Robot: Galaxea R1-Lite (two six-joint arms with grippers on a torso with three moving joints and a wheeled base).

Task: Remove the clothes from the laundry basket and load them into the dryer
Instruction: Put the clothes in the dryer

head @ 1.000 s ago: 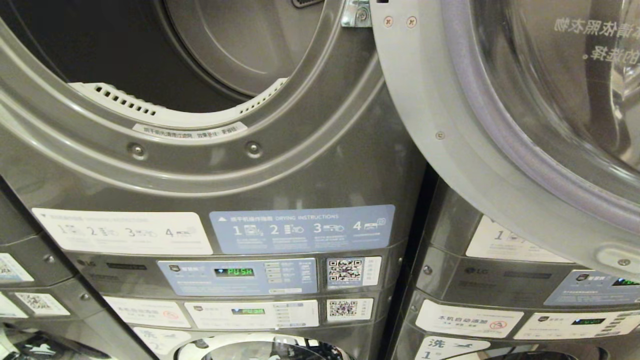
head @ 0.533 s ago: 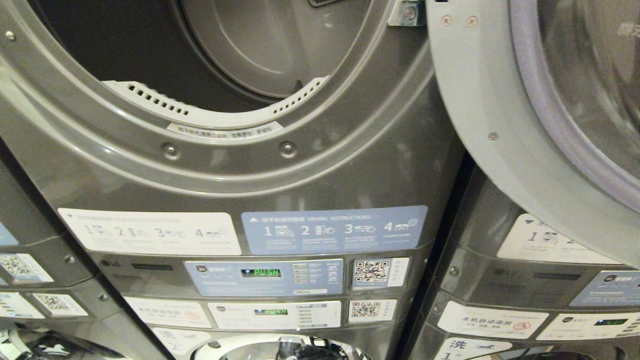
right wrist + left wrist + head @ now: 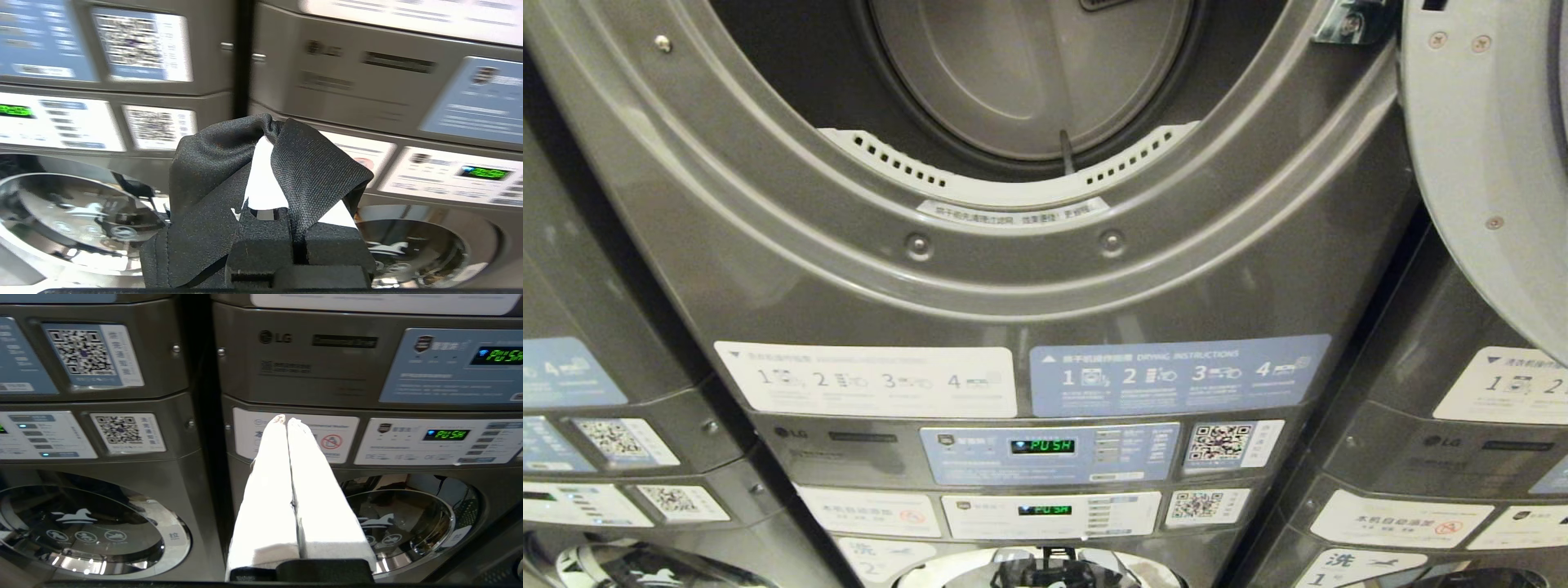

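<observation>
The grey dryer (image 3: pixel 1029 278) fills the head view, its round drum opening (image 3: pixel 1029 73) dark and uncovered. Its door (image 3: pixel 1486 163) is swung out at the right. Neither arm shows in the head view. In the right wrist view my right gripper (image 3: pixel 267 128) is shut on a black cloth (image 3: pixel 204 171), which drapes over both fingers in front of the machines' lower panels. In the left wrist view my left gripper (image 3: pixel 286 419) has its white fingers (image 3: pixel 269 490) pressed together with nothing between them. The laundry basket is out of view.
Matching grey machines stand at the left (image 3: pixel 596 343) and right (image 3: pixel 1445 441). Control panels with green PUSH displays (image 3: pixel 1042 446) sit under the dryer. Round washer doors (image 3: pixel 90 526) (image 3: pixel 408 522) are below them, close to both grippers.
The whole head view has shifted: the dryer opening and door have slid to the right in the picture, so the camera has moved. No thing has visibly moved by itself.
</observation>
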